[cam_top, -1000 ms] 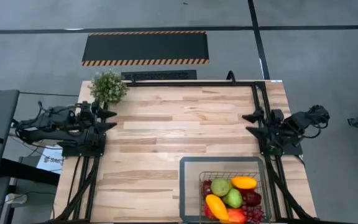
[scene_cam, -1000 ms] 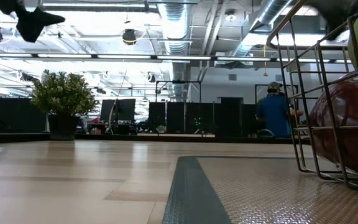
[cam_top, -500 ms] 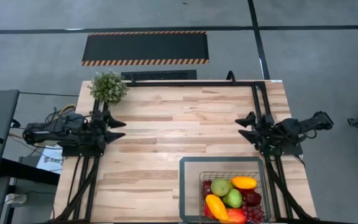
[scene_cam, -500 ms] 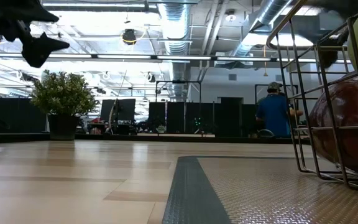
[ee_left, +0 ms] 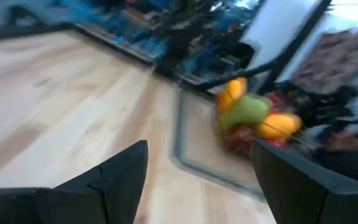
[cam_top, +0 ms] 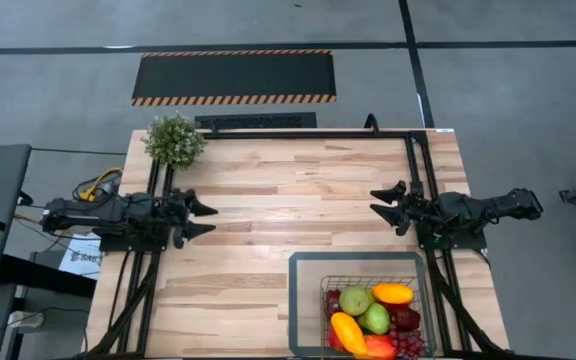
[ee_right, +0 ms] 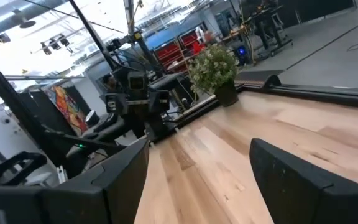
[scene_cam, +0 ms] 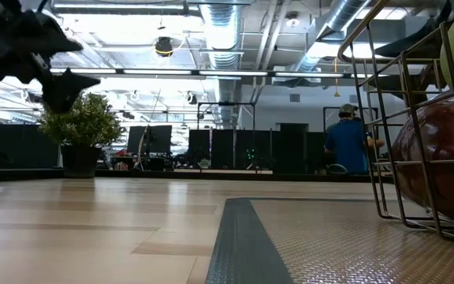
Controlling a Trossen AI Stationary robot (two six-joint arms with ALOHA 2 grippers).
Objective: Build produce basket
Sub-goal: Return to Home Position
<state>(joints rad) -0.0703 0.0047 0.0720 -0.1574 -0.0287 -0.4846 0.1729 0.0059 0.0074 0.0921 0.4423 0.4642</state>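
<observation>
Overhead and table-level views share the basket.

The left pincer, spread wide, faces produce in basket.

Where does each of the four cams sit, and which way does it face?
High: overhead, straight down on the table; both arms show, left gripper and right gripper open.
Low: table-top height beside the basket, level across to the potted plant; left gripper upper left.
Left wrist: on that arm, past own fingers toward the produce in the basket.
Right wrist: on that arm, past own fingers toward the potted plant.
Shared: low and right wrist both see the potted plant.
</observation>
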